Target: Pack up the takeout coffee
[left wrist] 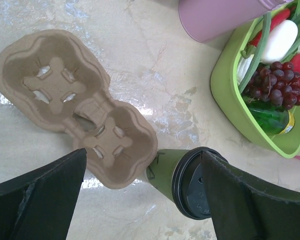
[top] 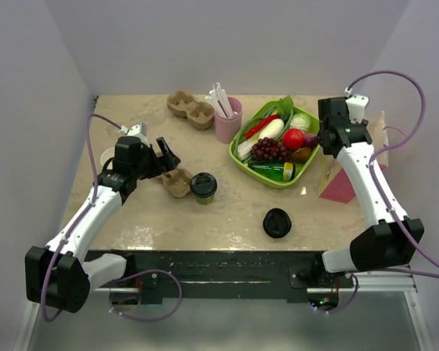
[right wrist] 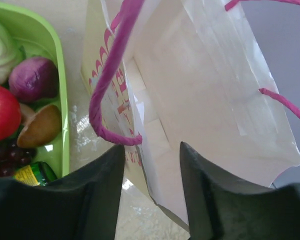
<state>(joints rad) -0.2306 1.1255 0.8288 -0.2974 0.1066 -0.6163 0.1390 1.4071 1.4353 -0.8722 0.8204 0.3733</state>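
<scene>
The takeout coffee [top: 203, 187], an olive-green cup with a black lid, stands upright just right of a brown two-cup carrier [top: 177, 183]. My left gripper [top: 168, 162] hovers over the carrier, open wide. In the left wrist view the coffee [left wrist: 170, 170] touches the carrier [left wrist: 75, 100] and lies between the jaws of my left gripper [left wrist: 144, 160], close to the right finger [left wrist: 250, 200] and not held. My right gripper [top: 336, 142] is at the pink and white paper bag [top: 340, 186]. In the right wrist view, my right gripper [right wrist: 151, 147] straddles the near wall of the bag [right wrist: 205, 100], jaws apart.
A green tray [top: 241, 162] of play food sits between the two arms. A pink cup [top: 227, 121] of white utensils and a second carrier [top: 190, 108] stand at the back. A loose black lid [top: 277, 222] lies near the front edge. The bag's magenta handle [right wrist: 107, 80] loops beside my left finger.
</scene>
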